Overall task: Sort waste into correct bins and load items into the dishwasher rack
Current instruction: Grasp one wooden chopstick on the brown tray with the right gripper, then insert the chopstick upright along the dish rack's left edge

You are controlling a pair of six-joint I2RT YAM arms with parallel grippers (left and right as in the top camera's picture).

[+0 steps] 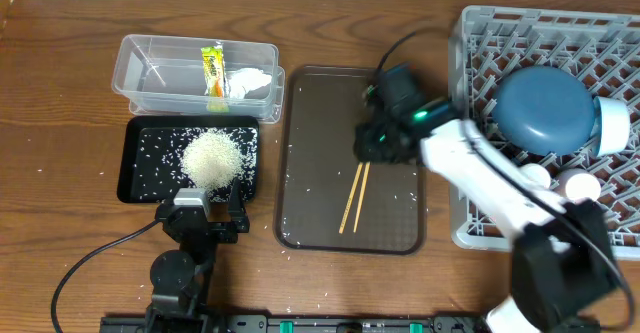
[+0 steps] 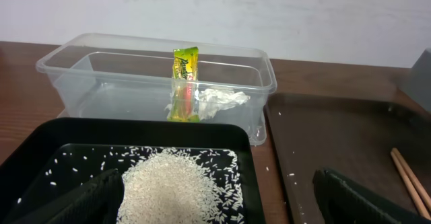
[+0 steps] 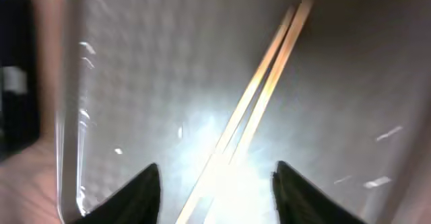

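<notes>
The wooden chopsticks (image 1: 354, 196) lie side by side on the brown serving tray (image 1: 300, 153). My right gripper (image 1: 378, 143) is half open and hovers over their upper end; in the right wrist view the chopsticks (image 3: 259, 96) run between its fingers (image 3: 215, 183). The clear tub (image 1: 140, 73) holds the green-and-yellow wrapper (image 1: 213, 70) and white tissue (image 1: 250, 81). The black tray (image 1: 135, 163) holds a pile of rice (image 1: 212, 157). My left gripper (image 2: 215, 200) is open above the black tray's near edge. The grey rack (image 1: 480, 53) holds the dark-blue dish (image 1: 543, 108), a light-blue bowl (image 1: 615, 123) and two white cups (image 1: 578, 184).
Loose rice grains (image 1: 300, 235) are scattered on the brown tray and on the table near its front edge. The right arm (image 1: 500, 193) reaches from bottom right across the rack's left wall. The left arm's base (image 1: 185, 273) stands at the front left.
</notes>
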